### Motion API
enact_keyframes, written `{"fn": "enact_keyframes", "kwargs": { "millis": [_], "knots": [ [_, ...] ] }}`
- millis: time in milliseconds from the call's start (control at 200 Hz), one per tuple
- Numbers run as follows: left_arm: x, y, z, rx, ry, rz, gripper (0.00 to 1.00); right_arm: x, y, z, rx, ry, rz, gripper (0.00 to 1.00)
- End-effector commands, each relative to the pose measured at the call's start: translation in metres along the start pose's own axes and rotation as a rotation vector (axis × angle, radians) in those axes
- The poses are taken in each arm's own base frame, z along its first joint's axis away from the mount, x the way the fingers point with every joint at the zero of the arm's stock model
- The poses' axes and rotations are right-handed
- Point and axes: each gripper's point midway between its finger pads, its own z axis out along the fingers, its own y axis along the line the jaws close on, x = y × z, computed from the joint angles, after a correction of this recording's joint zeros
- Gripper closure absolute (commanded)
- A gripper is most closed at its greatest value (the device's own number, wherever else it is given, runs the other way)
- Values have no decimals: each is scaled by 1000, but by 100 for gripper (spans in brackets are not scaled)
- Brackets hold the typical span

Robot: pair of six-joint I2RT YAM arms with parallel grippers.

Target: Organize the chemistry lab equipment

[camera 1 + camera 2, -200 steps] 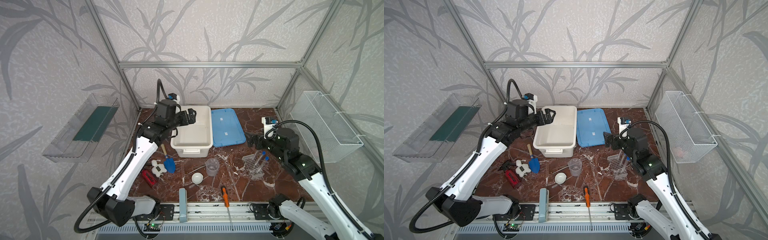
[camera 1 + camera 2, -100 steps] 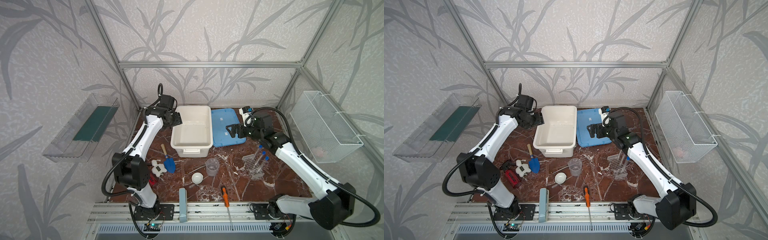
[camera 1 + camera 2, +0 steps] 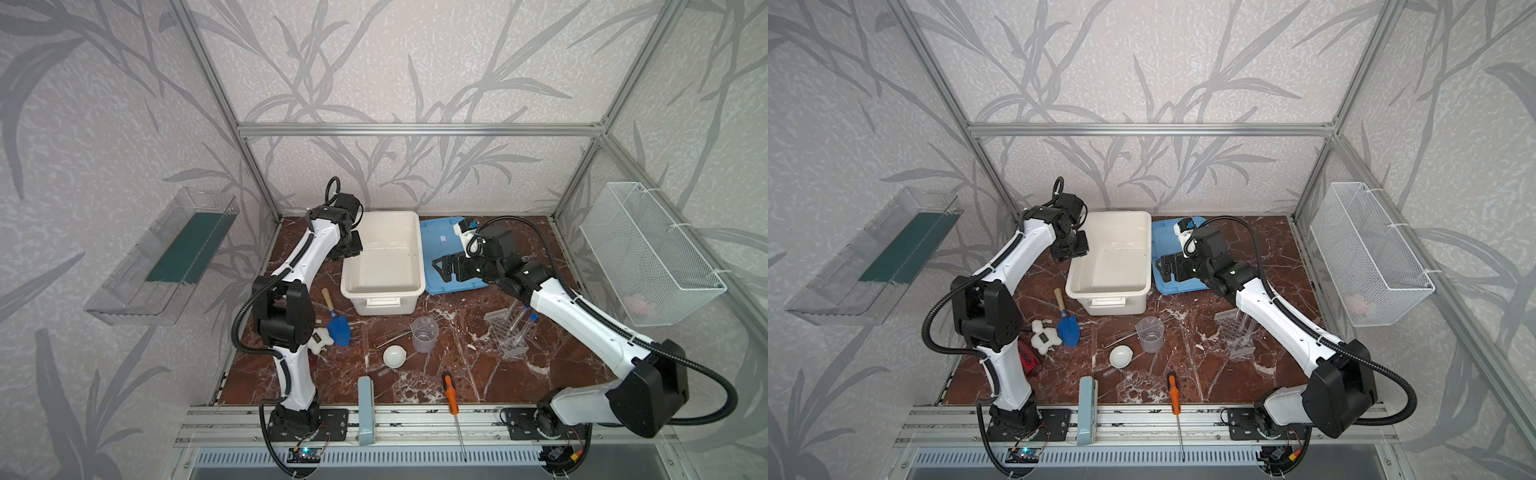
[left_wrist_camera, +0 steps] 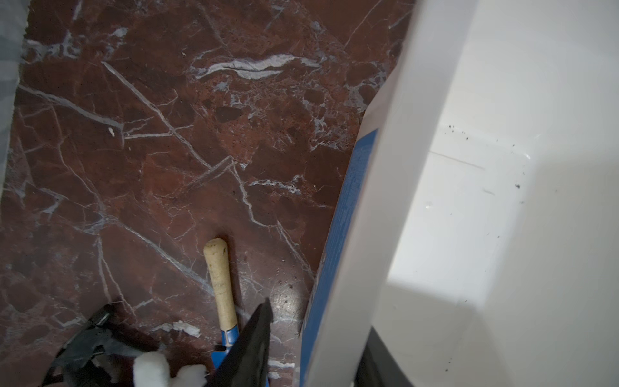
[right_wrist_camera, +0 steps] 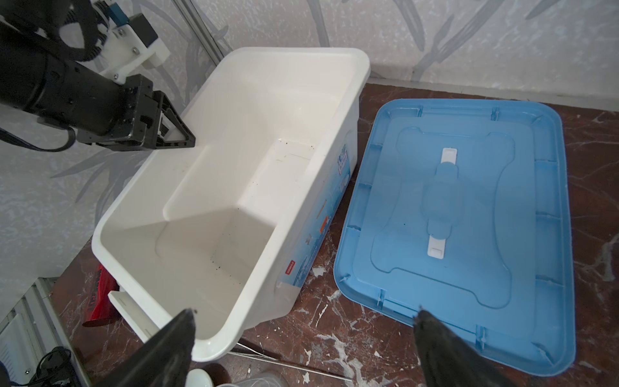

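Note:
The clear beaker [image 3: 424, 334], white dish [image 3: 394, 356], thin rods [image 3: 392, 337] and honeycomb rack [image 3: 505, 332] with blue-capped test tubes [image 3: 525, 326] stand on the marble in front of the white bin [image 3: 380, 286]. My left gripper [image 3: 353, 249] is at the bin's left rim. In the left wrist view its jaws [image 4: 318, 318] straddle the bin wall [image 4: 368, 201], with a narrow gap on the outer side. My right gripper [image 3: 442, 268] hangs open and holds nothing, high between the bin [image 5: 294, 50] and the blue lid [image 5: 452, 217].
A blue trowel [image 3: 338, 330], white toy [image 3: 1044, 334] and red item [image 3: 1027, 357] lie at the front left. An orange screwdriver [image 3: 449, 390] and grey-blue block [image 3: 365, 399] sit at the front edge. A wire basket [image 3: 648, 253] and clear shelf [image 3: 166, 257] hang on the side walls.
My left gripper has come down from above the bin onto its left rim and its jaws have narrowed. My right gripper has swung from near the rack to the lid beside the bin.

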Motion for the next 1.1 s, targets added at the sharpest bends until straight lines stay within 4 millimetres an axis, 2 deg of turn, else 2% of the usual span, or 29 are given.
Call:
{"fn": "enact_keyframes", "kwargs": {
  "millis": [0, 175, 220, 460, 660, 750, 1020, 1095],
  "knots": [
    [5, 17, -10, -67, 2, -59, 68, -6, -2, -10, 22, -39, -14, 0],
    [0, 21, -20, -55, -53, -193, 75, -2, 1, -16, 9, -43, -1, 1],
    [-1, 18, -21, -26, -69, -230, 80, -1, 3, -16, -2, -45, 4, 0],
    [-9, 7, -29, 91, -120, -444, 80, 10, 27, -6, -72, -16, 1, 0],
    [2, 3, -24, 195, -157, -662, 80, 9, 49, 4, -136, -9, 2, 0],
    [7, 9, -26, 208, -183, -754, 80, 9, 57, 9, -163, -2, 6, 0],
    [30, 19, -45, 254, -342, -982, 80, 11, 51, 13, -126, 7, 20, 0],
    [29, 10, -44, 322, -361, -1010, 78, 12, 50, 12, -120, 3, 20, 0]
  ]
}}
